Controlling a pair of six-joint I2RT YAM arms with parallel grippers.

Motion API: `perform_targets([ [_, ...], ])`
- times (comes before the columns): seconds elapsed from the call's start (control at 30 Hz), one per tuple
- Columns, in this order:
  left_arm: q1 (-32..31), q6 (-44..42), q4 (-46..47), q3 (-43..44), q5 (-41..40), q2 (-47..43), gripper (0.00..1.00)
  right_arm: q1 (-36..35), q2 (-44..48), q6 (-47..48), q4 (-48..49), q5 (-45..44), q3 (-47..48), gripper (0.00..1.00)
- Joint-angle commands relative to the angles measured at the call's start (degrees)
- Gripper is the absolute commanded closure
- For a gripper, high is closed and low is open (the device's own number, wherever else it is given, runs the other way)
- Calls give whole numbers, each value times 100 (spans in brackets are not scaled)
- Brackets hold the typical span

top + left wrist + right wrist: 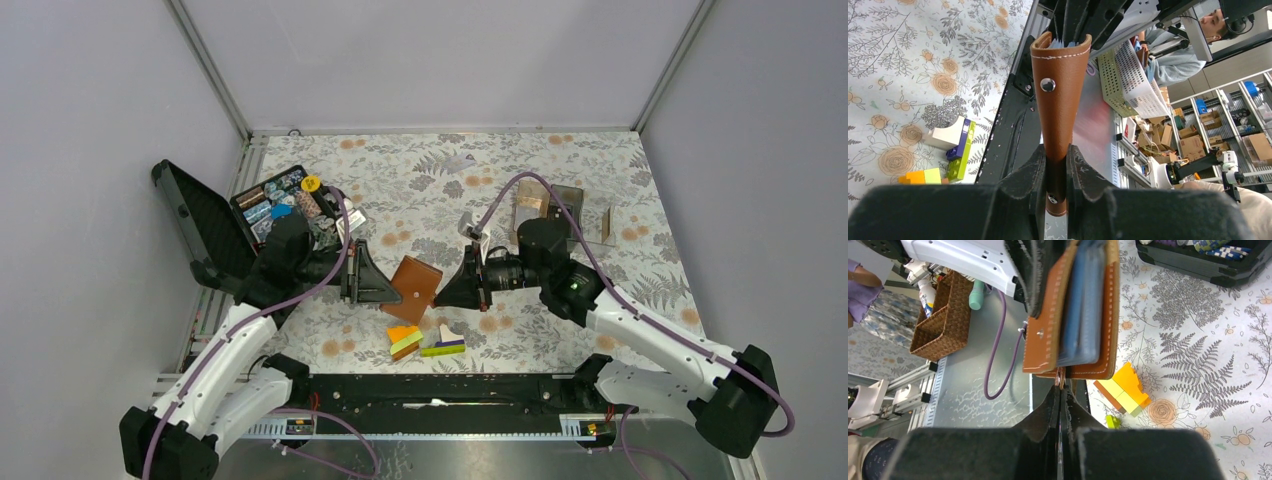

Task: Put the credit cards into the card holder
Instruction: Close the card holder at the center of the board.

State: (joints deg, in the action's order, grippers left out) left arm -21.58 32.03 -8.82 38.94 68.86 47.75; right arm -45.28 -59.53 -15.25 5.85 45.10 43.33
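The brown leather card holder (413, 288) hangs in the air between the two grippers, above the floral table. My left gripper (392, 289) is shut on its snap end; in the left wrist view the holder (1060, 85) stands up from between the fingers (1034, 167). Bluish credit cards (1083, 305) sit inside the holder (1045, 335). My right gripper (447, 291) is shut on a thin brown edge at the holder's open end; the tips (1062, 392) are just below the holder.
An open black tool case (205, 228) with small parts lies at the far left. A clear and brown compartment box (560, 208) stands at the right rear. Orange, green and purple blocks (425, 342) lie on the table below the holder, near the front rail.
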Motion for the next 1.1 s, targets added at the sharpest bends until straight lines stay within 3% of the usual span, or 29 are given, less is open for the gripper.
perform_targets([
  [0.0,278,397,1077,-64,45,-144,100,-23,262,191,-509,557,18,100],
  [0.07,360,667,1463,-176,46,-113,100,-26,302,191,-547,700,27,100],
  [0.83,693,754,1293,-191,-125,295,100,-25,237,416,-651,1757,97,100],
  [1.07,795,1207,1845,-322,34,433,100,-23,239,663,-822,1970,132,100],
])
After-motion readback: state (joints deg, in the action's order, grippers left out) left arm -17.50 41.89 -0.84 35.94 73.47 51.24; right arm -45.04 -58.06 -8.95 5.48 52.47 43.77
